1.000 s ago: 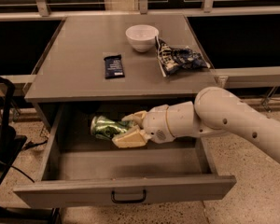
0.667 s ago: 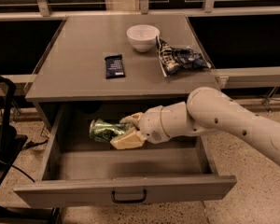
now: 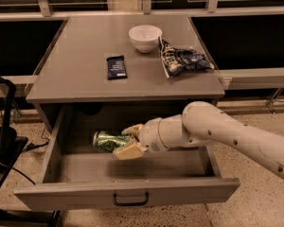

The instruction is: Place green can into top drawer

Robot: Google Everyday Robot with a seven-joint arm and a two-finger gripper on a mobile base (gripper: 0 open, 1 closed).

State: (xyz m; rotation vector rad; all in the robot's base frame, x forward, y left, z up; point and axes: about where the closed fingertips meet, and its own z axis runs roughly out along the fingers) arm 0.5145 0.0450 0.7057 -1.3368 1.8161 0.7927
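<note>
The one camera view carries the whole account. The gripper (image 3: 125, 141) is down inside the open top drawer (image 3: 128, 193), reaching in from the right. Its two pale fingers (image 3: 128, 151) are closed around the green can (image 3: 105, 141), one over the can's upper side and the other under it. The can lies on its side, its far end sticking out to the left of the fingertips. The jaws stand only as far apart as the can is thick.

Compared with the pictures from a second ago, the arm has slid leftward and sunk. The can has travelled with the fingers, lower into the drawer and a touch further left (the grip itself looks unchanged). That reads as the lowering stage of the placement: the can is within the drawer walls and held, not yet let go. Whether it touches the drawer floor beneath the lower finger is hard to tell in the shadow; it seems just above the floor or barely resting on it.

Nothing else has moved. Well behind and above the fingers, on the cabinet top (image 3: 75, 79), sit the dark snack bar (image 3: 116, 66), the white bowl (image 3: 145, 37) and a crumpled bag (image 3: 182, 60). The drawer's black handle (image 3: 130, 200) is in front of the fingers.

What seems to remain is opening the fingers and drawing back without dragging the can.
</note>
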